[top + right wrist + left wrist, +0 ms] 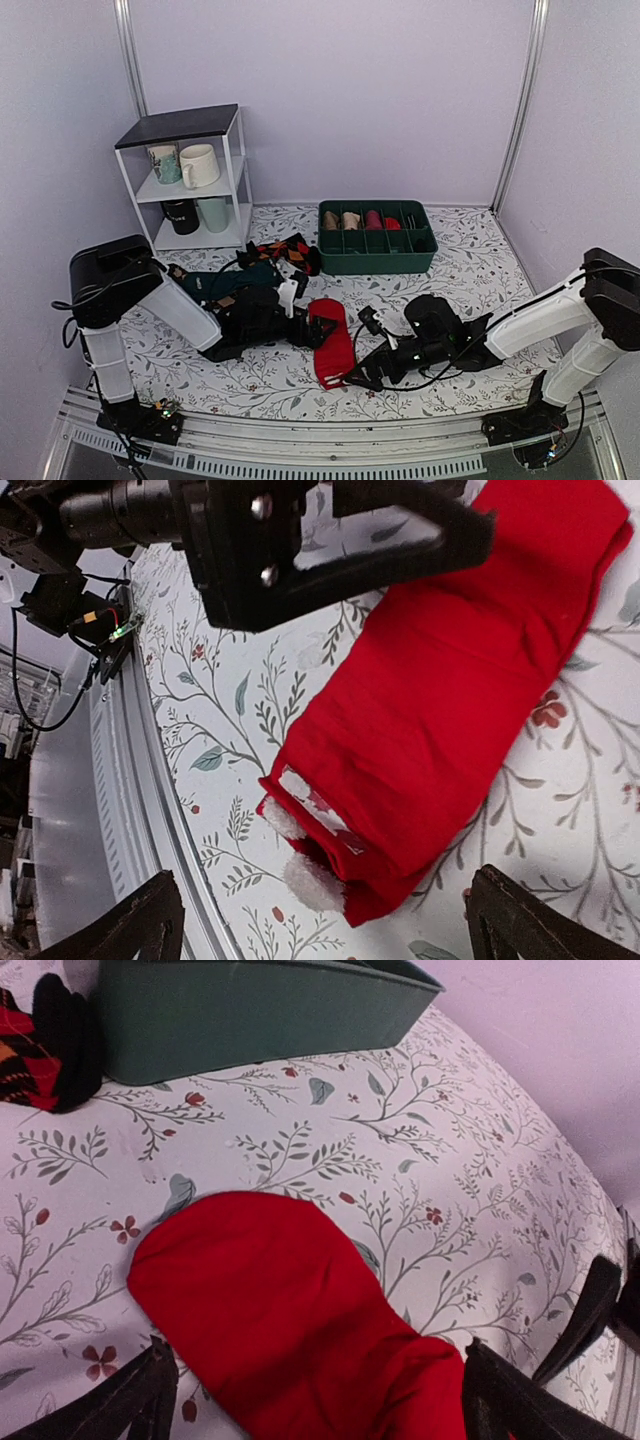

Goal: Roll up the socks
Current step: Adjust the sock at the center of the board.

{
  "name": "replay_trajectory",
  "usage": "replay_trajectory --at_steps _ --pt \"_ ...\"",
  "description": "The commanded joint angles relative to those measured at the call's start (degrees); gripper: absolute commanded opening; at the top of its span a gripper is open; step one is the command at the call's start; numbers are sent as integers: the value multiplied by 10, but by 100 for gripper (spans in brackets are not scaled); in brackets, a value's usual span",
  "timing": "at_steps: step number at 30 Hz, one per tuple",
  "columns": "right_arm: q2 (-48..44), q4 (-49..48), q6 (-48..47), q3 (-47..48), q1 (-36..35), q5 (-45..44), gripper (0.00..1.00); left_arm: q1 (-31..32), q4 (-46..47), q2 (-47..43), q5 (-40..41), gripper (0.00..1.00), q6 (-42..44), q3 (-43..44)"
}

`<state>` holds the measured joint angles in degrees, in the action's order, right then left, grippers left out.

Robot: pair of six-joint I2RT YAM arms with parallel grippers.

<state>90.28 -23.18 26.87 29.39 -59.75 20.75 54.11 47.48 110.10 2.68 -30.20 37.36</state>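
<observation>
Nearest the front edge, the right arm stretched low toward 9 o'clock, with the right gripper [356, 378] spread wide at the cuff end of the socks [334, 345], which lay flat mid-table. The left arm reached low toward 3 o'clock, and the left gripper [312, 328] gaped wide astride their toe half. A green tray [378, 263] sat beyond at 1 o'clock.
</observation>
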Motion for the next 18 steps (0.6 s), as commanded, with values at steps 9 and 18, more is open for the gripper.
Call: replay_trajectory --at_steps 9,18 --pt "-137 -36 -197 -75 -7 -65 99 -3 -56 -207 33 100 104 -102" --pt "-33 -221 -357 -105 -10 -14 94 57 -94 -394 70 99 104 -225"
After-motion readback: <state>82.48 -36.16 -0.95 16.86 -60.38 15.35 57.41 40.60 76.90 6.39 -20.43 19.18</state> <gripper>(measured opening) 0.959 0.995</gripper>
